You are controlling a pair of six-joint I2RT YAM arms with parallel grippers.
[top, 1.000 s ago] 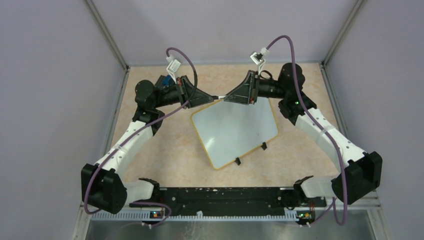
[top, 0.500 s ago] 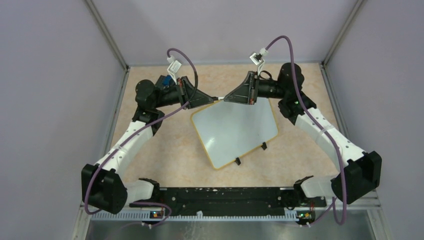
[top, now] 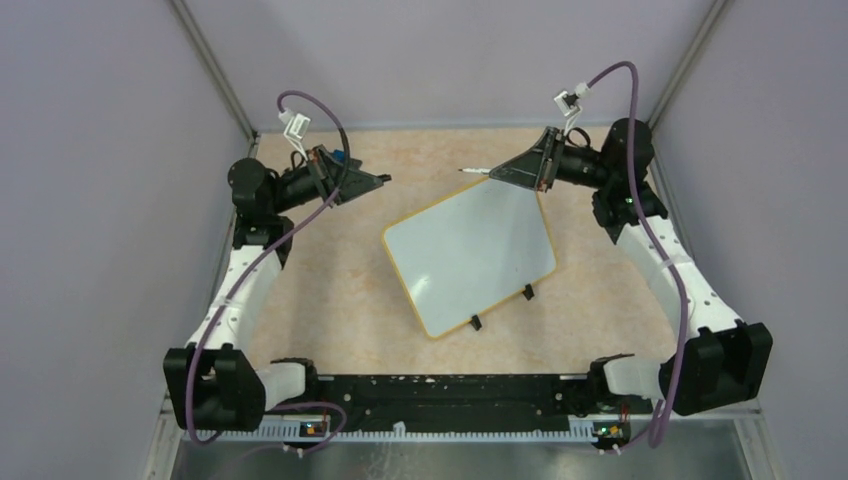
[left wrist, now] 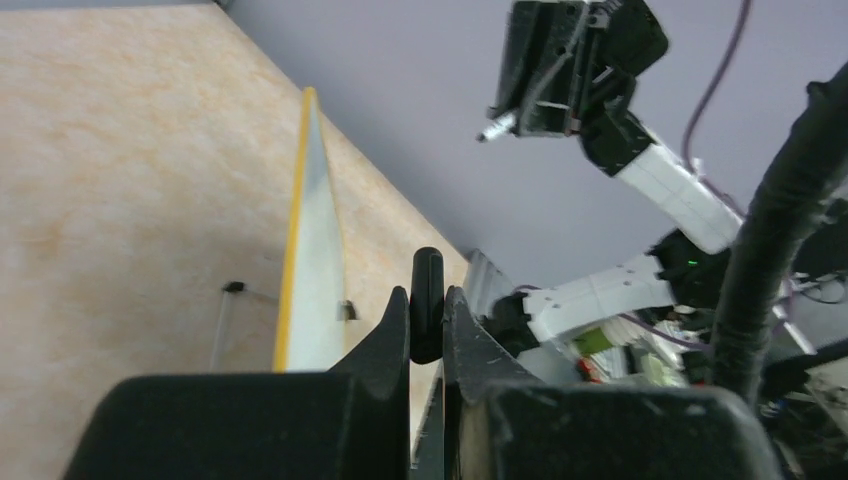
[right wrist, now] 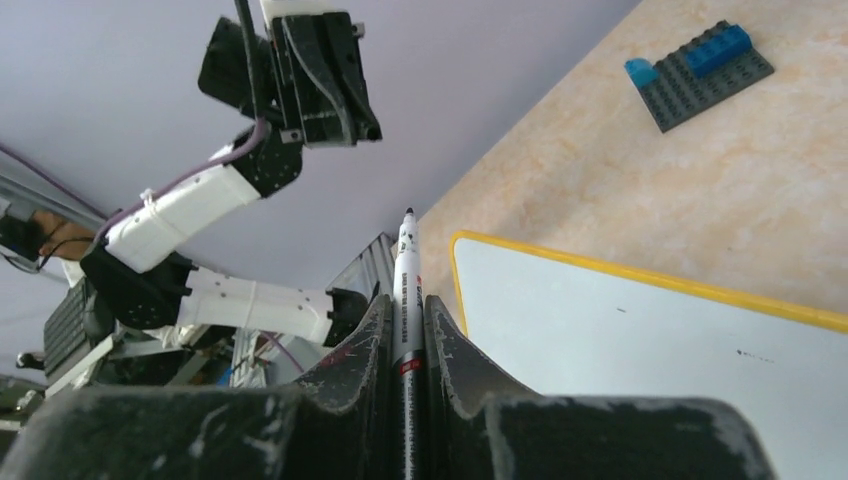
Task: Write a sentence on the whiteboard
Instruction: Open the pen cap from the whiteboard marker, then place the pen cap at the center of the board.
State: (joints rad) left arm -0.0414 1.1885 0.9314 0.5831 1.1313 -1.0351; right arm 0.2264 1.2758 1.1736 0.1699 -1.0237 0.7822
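— Where is the whiteboard (top: 470, 255)?

— Propped up at a slant on the desk (top: 330, 290), roughly in the middle and turned askew, so one rounded corner points toward my bases. Its two black clip feet (top: 477, 323) sit on the near right edge. The yellow rim is unbroken all the way round.

— How much room is there around it?

— Bare desk on every side of the whiteboard. The strip left of it is the widest, and the one right of it is narrower. Beyond the far edge there is an open band running up to the back wall (top: 450, 60).

— And your pincers?

— My right pincer (right wrist: 407, 305) is clenched on a white marker (right wrist: 406, 250). The black tip sticks out past my fingers, bare. It hangs just beyond the whiteboard's far edge, near the far right corner, and touches nothing. The tip points left along that edge. My left pincer (left wrist: 427, 305) is clenched on a small black cap (left wrist: 427, 270), past the whiteboard's far left corner and well apart from it.

— Are the two close together?

— No, there is an open gap between them above the far edge.

— Anything else nearby?

— A small dark plate with blue blocks (right wrist: 705, 65) lies beyond the whiteboard's far edge, on the left pincer's side, apart from the rim.
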